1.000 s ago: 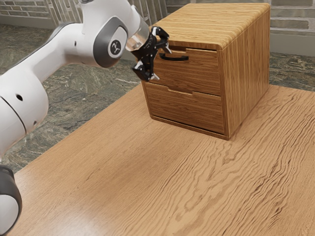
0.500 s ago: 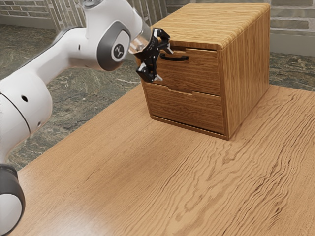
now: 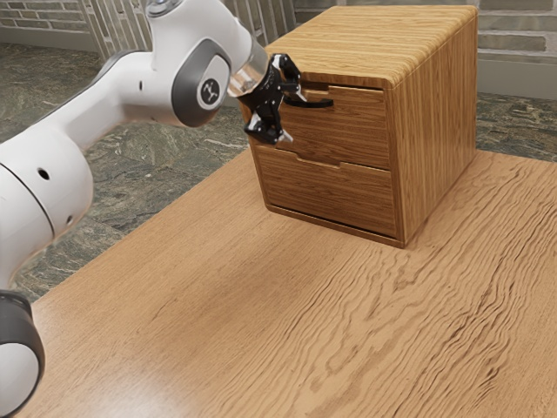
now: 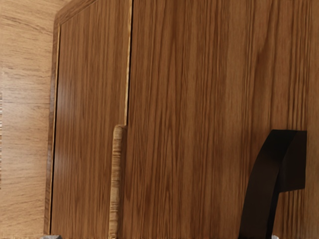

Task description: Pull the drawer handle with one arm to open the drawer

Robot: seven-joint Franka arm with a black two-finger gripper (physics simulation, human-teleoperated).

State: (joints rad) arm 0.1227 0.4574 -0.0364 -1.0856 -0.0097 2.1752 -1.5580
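A wooden cabinet (image 3: 409, 104) with two drawers stands at the far side of the table. The top drawer (image 3: 335, 126) carries a black bar handle (image 3: 309, 102) and looks shut, its front level with the cabinet. My gripper (image 3: 285, 109) is open at the handle's left end in the exterior view, one finger above it and one below, close to the drawer front. The wrist view looks straight at the top drawer front (image 4: 199, 99) with the handle (image 4: 271, 189) near my hand.
The lower drawer (image 3: 326, 187) has only a notch in its top edge; the wrist view has it (image 4: 89, 124) beside the top one. Bare wooden tabletop (image 3: 305, 313) stretches in front of the cabinet. Beyond the table's edge is a stone floor (image 3: 148, 165).
My hand has moved toward the exterior view's right and slightly down, closing in on the drawer front until the fingers straddle the handle's left end. The drawer has not moved.
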